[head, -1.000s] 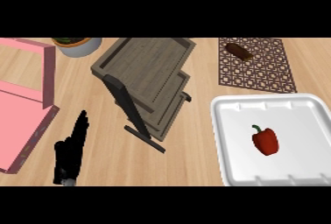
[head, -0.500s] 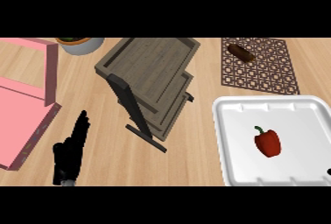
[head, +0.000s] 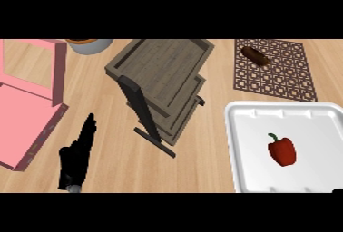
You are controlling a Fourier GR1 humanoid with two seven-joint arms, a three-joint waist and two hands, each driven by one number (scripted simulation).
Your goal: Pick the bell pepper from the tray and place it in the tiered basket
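Note:
A red bell pepper [head: 282, 150] with a green stem lies on the white tray [head: 248, 136] at the lower right. The grey wooden tiered basket [head: 164, 72] stands at the middle of the counter on a dark frame, its top shelf bare. My left hand [head: 75, 157] rests at the lower left with straight fingers pointing up, holding nothing, well left of the basket. My right hand does not show, apart from a dark speck at the lower right corner.
A pink open box [head: 26, 102] fills the left side. A patterned brown mat [head: 275, 68] at the upper right carries a dark brown oblong item [head: 256, 55]. A grey bowl [head: 90, 44] sits at the top edge.
The view has shifted slightly, so everything sits a little further right, the things on the left slightly higher and those on the right slightly lower. The left hand and the pepper keep their places relative to the counter.

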